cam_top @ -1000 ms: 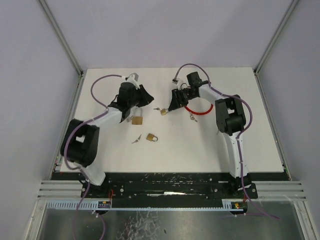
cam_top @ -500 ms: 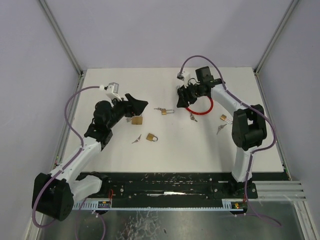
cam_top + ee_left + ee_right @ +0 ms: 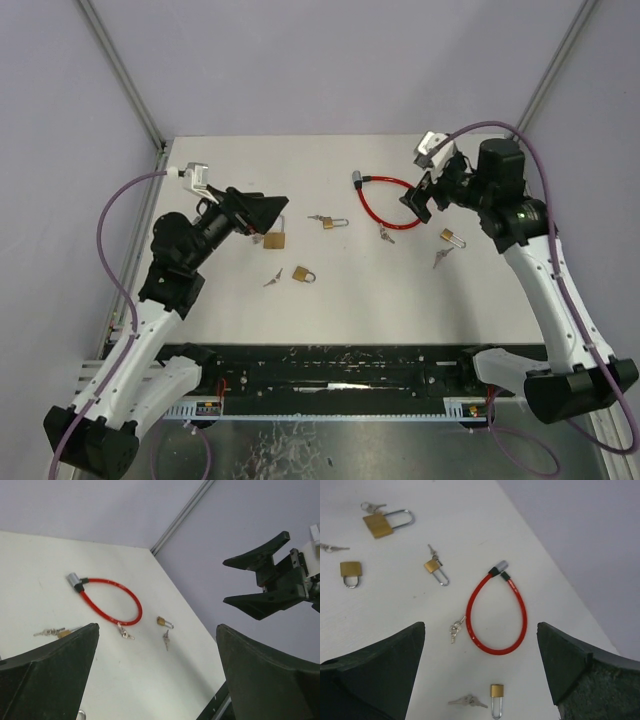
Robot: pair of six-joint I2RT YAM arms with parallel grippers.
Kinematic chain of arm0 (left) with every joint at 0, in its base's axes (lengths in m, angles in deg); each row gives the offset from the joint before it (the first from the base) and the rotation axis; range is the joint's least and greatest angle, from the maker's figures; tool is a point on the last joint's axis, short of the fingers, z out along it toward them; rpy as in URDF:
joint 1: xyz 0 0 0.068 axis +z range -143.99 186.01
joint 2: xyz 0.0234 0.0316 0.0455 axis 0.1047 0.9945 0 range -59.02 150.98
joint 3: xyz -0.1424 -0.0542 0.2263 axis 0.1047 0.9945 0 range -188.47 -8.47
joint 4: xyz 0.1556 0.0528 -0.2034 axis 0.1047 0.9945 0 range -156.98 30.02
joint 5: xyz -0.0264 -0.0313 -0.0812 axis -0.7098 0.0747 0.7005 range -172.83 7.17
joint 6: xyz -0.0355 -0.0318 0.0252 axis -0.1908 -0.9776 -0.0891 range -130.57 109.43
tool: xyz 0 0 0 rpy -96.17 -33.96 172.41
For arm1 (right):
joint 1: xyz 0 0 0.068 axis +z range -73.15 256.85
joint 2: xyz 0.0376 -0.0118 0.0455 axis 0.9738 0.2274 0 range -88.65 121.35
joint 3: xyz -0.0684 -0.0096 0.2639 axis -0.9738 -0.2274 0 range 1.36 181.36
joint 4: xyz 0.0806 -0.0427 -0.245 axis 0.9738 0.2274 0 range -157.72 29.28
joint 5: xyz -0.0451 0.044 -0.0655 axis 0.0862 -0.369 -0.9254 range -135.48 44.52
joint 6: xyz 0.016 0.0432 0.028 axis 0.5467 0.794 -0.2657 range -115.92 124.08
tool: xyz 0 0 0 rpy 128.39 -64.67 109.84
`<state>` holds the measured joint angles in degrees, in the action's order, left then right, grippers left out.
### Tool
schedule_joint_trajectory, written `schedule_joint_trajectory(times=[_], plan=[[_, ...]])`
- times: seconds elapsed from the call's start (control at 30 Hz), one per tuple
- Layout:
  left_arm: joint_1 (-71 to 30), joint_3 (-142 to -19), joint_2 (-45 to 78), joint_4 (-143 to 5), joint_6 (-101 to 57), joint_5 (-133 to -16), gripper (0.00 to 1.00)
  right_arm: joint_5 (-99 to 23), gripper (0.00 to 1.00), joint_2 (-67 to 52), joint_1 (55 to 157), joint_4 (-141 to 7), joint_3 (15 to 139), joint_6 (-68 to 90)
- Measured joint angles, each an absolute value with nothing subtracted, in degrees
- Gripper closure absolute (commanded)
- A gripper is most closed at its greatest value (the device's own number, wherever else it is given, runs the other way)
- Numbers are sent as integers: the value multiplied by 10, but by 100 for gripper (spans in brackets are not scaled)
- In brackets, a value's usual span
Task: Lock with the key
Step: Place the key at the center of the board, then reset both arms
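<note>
Here, left tool [image 3: 272,215] agape, right tool [image 3: 415,195] agape, red cable lock [image 3: 470,611] flat.

Brass padlocks [image 3: 376,525] with shiny steel shackles and a glossy red plastic-sheathed cable [image 3: 496,652] lie on a matt white table [image 3: 470,520].

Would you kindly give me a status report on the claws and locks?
Left claw and right claw open, empty, above table. Padlocks, keys, red cable lock lie loose on table. Nothing blocking.
</note>
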<state>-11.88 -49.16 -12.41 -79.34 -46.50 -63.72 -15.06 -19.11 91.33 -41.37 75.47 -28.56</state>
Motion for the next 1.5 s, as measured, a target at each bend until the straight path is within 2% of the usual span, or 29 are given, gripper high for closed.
schedule_joint_trajectory(times=[0.33,0.73,1.5], plan=[[-119,-662,-131,-662,-422,-629,0,-280,1,-225,895,-368,897,-155],[-119,-863,-110,-500,-321,-647,0,-296,1,-270,895,-285,1021,-107],[-119,-863,-143,-462,-295,-624,0,-364,1,-308,895,-259,1062,-29]])
